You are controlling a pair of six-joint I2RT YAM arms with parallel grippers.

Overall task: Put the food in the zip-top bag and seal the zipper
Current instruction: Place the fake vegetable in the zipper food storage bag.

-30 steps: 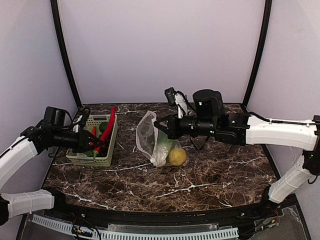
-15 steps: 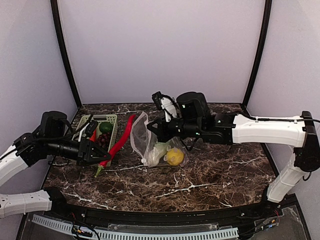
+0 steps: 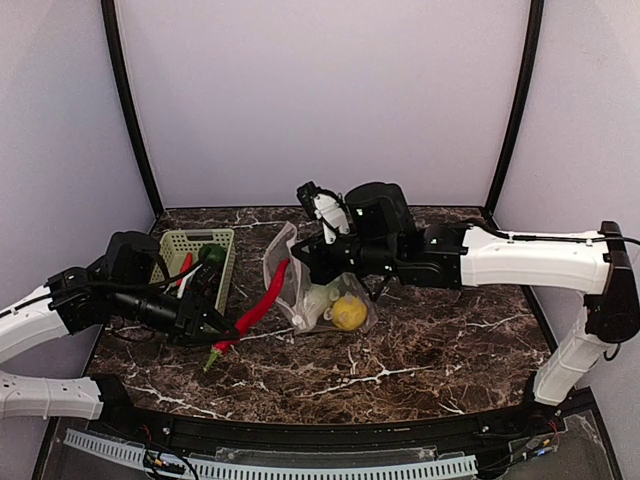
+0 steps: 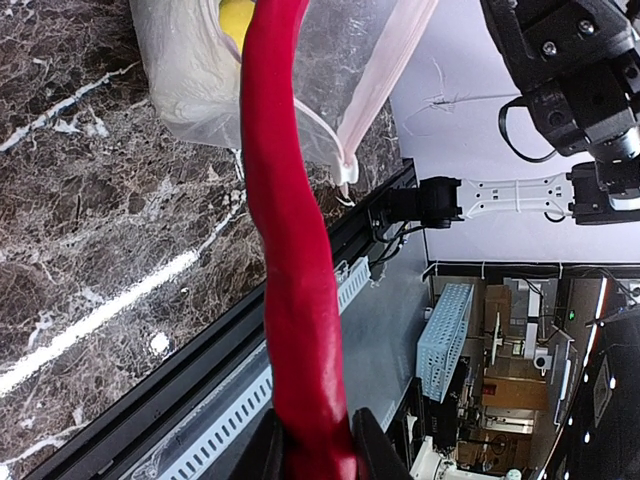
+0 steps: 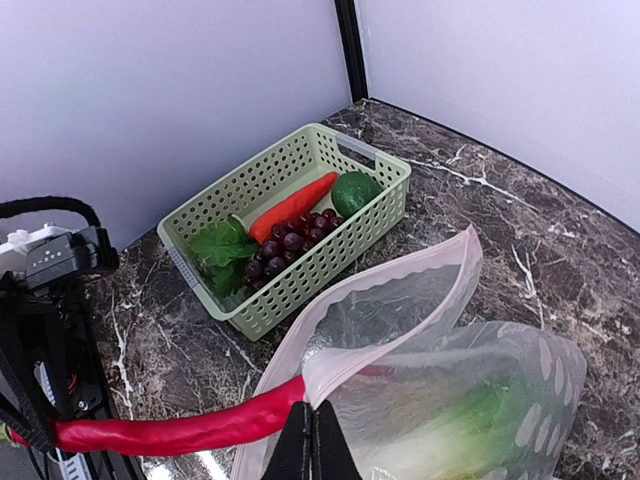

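Your left gripper (image 3: 224, 330) is clamped on the stem end of the red chili (image 3: 262, 298), and the chili's tip sits just inside the bag (image 3: 318, 292) mouth. Your right gripper (image 5: 312, 438) pinches the bag's upper lip, lifted off the table. The lemon (image 3: 349, 312) and leafy greens (image 5: 480, 415) lie in the bag, with the basket (image 5: 300, 290) to its left.

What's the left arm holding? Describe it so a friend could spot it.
Find the pale green basket at the left, then the clear dotted bag. Between them hangs a long red chili pepper, pinched near its stem by the left hand, tip at the bag's mouth. Unlike the shorter red piece in the basket, it's held aloft.
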